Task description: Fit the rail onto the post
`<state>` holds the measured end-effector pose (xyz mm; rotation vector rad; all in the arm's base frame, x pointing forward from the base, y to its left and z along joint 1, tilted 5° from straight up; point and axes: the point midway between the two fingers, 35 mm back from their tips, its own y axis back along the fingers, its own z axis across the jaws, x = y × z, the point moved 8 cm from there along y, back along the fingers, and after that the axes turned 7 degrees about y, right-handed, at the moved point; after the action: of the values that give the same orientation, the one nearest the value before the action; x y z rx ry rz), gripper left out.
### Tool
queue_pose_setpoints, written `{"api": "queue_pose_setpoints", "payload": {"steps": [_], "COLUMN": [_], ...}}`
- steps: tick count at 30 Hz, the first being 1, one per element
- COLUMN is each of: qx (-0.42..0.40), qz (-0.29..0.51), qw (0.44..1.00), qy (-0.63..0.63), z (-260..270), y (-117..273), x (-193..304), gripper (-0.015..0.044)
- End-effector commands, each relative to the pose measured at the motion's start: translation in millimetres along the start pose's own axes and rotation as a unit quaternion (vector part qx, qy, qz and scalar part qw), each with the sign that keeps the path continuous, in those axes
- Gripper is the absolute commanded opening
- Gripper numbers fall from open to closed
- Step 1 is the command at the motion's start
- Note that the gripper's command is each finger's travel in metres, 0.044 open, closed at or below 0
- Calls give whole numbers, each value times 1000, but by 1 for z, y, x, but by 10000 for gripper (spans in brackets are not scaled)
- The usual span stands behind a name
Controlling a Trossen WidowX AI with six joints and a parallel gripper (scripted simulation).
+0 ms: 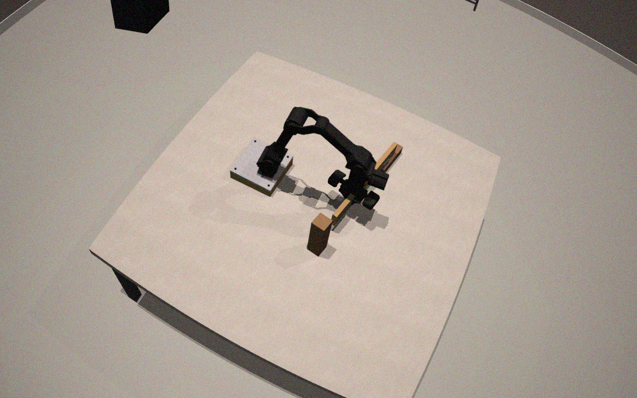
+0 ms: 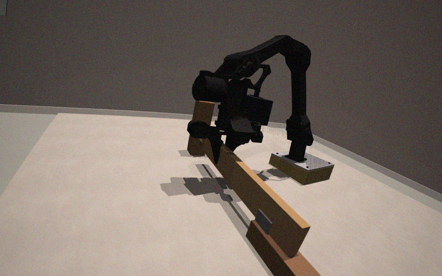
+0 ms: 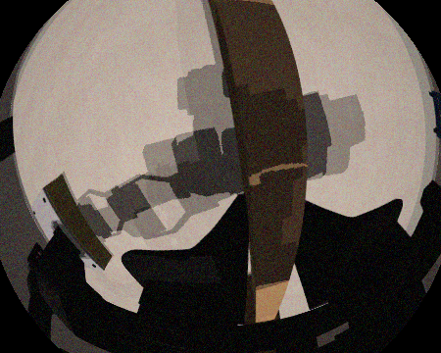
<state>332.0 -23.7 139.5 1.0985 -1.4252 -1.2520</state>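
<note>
I have the gripper (image 1: 351, 198) (image 2: 223, 151) (image 3: 259, 198) closed on the wooden bed rail (image 1: 342, 208) (image 2: 267, 195) (image 3: 271, 123), with 1 finger on each side of it, toward the end by the post. From my exterior view, the rail's far end sits in the bracket (image 2: 263, 221) on the low footboard block (image 1: 393, 160) (image 2: 263, 243), and the other end is up off the table (image 1: 212, 247) (image 2: 95, 171) (image 3: 108, 98), its shadow lying apart below. That raised end is right by the upright wooden post (image 1: 319, 237) (image 2: 203, 113); I can't tell whether they touch, how far the 2 pegs are in the 2 holes, or whether the rail is exactly level. My black arm (image 1: 340, 138) (image 2: 299, 85) arches over from its base plate (image 1: 249, 158) (image 2: 319, 163) (image 3: 41, 206), which stands to 1 side of the rail. I haven't let go of the rail.
</note>
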Motion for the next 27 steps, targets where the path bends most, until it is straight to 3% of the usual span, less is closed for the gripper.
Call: {"api": "queue_pose_setpoints", "payload": {"steps": [1,27], "qx": [1,1], "qz": [-1,-1], "qw": [1000,1000], "qy": [-1,-1], "z": [-1,0], "y": [1,0], "x": [0,4], "gripper": [0,0]}}
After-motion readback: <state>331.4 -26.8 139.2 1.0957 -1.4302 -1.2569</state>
